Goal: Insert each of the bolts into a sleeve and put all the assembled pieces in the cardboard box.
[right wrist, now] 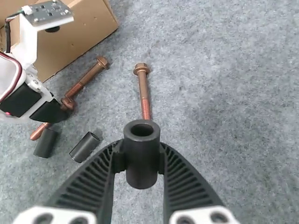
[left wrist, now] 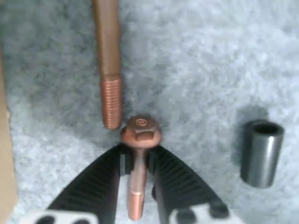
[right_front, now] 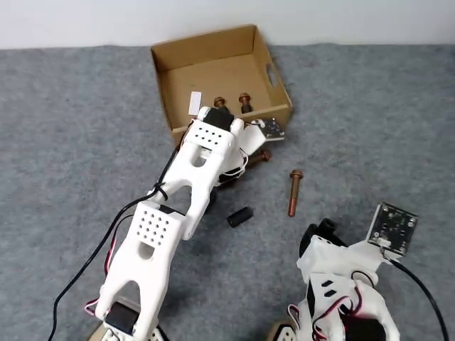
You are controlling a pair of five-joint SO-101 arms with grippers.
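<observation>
Copper-coloured and hard, the bolt looks smooth and slippery, so the left gripper pinches it just under the head, beside the cardboard box, while the right gripper pinches 1 black sleeve round its middle.

Copper, black and grey
Each bolt copper, each sleeve black, cardboard box brown, carpet mottled grey, arms white, fingers ribbed black.

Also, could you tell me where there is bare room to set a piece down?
Bare mat lies left of the cardboard box and left arm, and right of the box past the loose bolt. Crowded: between the box, left gripper and black sleeve.
</observation>
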